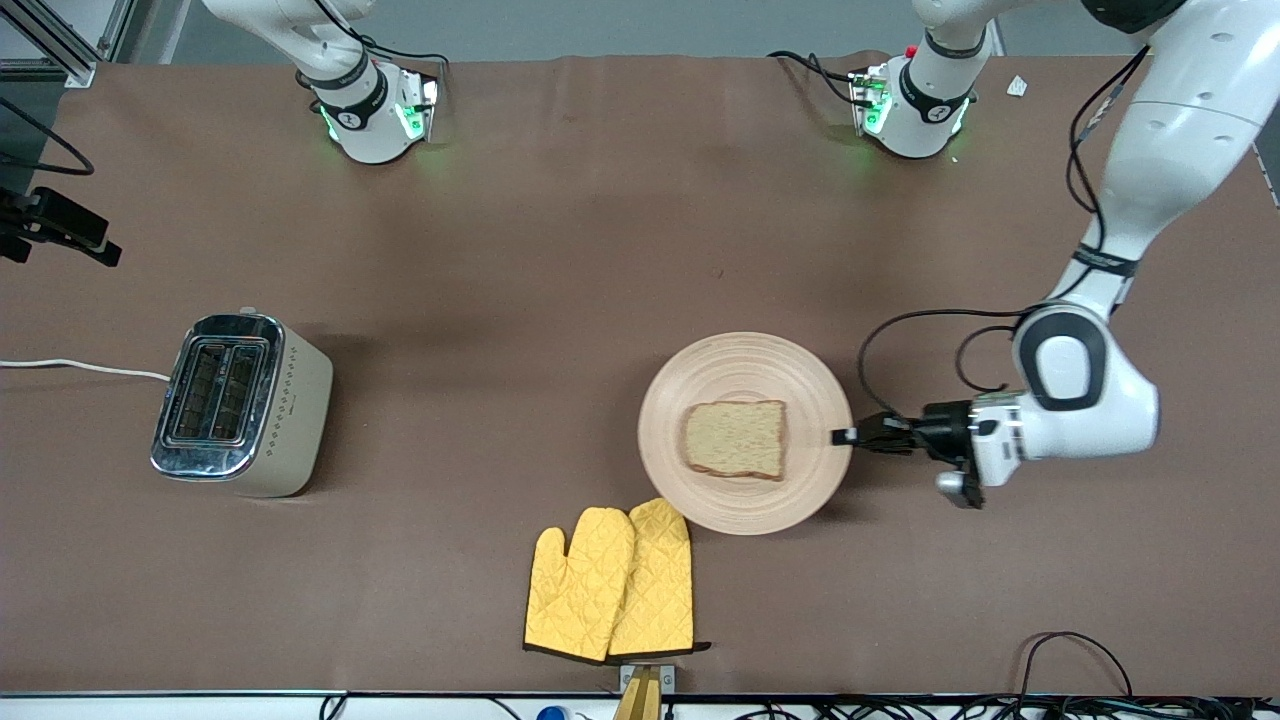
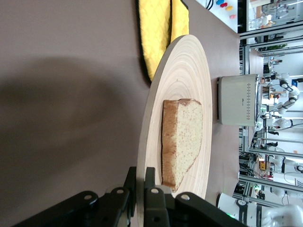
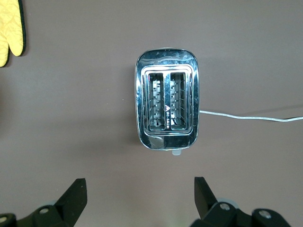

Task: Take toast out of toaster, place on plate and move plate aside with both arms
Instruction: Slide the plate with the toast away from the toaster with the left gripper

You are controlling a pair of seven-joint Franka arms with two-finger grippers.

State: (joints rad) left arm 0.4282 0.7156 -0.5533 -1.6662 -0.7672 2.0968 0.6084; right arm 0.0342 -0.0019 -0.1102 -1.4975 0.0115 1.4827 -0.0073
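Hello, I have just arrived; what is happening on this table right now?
The squarish light brown toast slice already lies on the round pale beige wooden plate, and both slots of the cream and chrome toaster are empty. The left end effector is shut on the plate's rim at the left arm's end of the table, holding it up off the table and moving it aside. The right end effector hangs open above the toaster. A pair of yellow quilted oven mitts lies beside the plate, nearer the front camera.
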